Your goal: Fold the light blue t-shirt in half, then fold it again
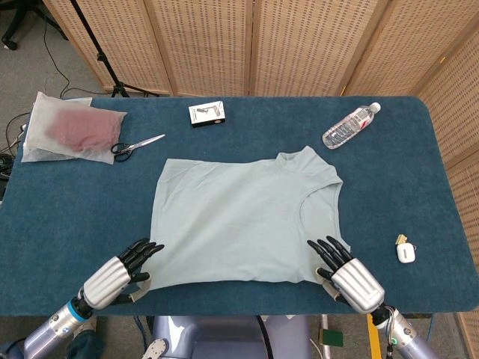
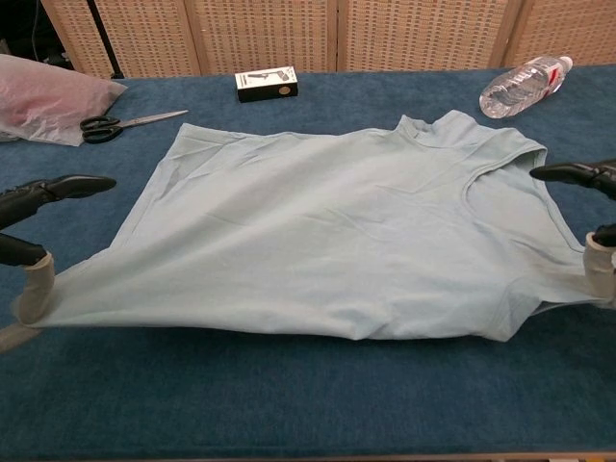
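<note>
The light blue t-shirt (image 1: 239, 217) lies spread on the blue table (image 1: 67, 217), collar toward the right. In the chest view the t-shirt (image 2: 327, 231) has its near edge raised off the cloth and stretched taut between my two hands. My left hand (image 1: 116, 275) holds the near left corner at the hem, thumb under the fabric and fingers (image 2: 58, 185) spread above it. My right hand (image 1: 346, 275) holds the near right corner by the sleeve, and only its fingertips (image 2: 577, 173) and thumb show in the chest view.
Scissors (image 1: 137, 145) and a plastic bag with something red (image 1: 71, 127) lie at the far left. A small black-and-white box (image 1: 207, 114) sits behind the shirt. A water bottle (image 1: 350, 125) lies at the far right, and a small white object (image 1: 405, 253) near the right edge.
</note>
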